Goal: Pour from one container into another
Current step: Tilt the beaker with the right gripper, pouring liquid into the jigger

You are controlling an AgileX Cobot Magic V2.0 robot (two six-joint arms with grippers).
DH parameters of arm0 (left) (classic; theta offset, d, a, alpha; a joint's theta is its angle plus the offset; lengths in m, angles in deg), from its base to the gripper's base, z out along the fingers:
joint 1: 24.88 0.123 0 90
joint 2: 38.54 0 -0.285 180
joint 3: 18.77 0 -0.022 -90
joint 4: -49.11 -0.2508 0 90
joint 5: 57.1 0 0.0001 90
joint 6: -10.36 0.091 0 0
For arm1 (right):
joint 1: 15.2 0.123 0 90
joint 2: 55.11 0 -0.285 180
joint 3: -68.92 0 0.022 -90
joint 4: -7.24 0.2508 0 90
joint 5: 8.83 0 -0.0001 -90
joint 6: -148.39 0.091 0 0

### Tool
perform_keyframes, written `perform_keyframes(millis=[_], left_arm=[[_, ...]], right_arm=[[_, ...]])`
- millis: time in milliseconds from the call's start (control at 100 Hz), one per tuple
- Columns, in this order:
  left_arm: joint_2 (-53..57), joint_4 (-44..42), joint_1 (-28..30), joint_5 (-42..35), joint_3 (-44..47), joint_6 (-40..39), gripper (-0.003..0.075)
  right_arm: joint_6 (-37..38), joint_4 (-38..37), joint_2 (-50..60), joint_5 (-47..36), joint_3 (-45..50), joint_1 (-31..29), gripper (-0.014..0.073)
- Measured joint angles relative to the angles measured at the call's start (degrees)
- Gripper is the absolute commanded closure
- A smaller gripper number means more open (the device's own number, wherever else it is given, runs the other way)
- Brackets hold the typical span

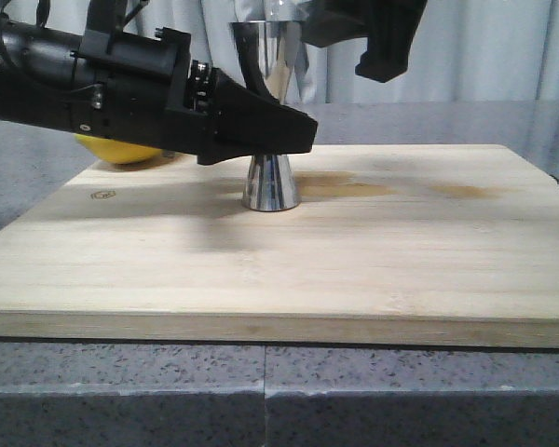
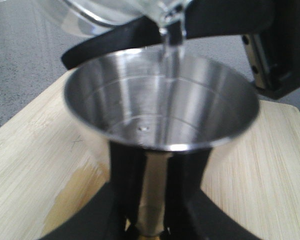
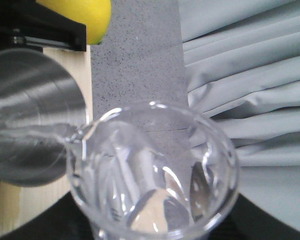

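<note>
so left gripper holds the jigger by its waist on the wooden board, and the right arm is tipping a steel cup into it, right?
Wrong container: the left wrist view shows a clear glass beaker pouring a stream into the jigger. The rest holds: left gripper clamps its waist on the board.

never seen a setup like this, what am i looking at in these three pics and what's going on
It is a two-armed robot at a table. The front view looks forward over a wooden board. The other two come from cameras on each wrist. The left pincer grips the waist of a shiny steel jigger, holding it upright on the board. The right pincer, mostly out of view, holds a clear glass beaker tipped over the jigger. A thin stream of water runs from its lip into the jigger's cup. Behind the left arm lies something yellow, perhaps a lemon.
</note>
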Motion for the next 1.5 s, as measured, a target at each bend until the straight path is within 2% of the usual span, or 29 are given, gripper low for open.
perform_keyframes(millis=[1500], left_arm=[[0.00,0.00,0.00,0.00,0.00,0.00,0.0585]], right_arm=[[0.00,-11.43,0.00,-0.58,0.00,0.00,0.0324]])
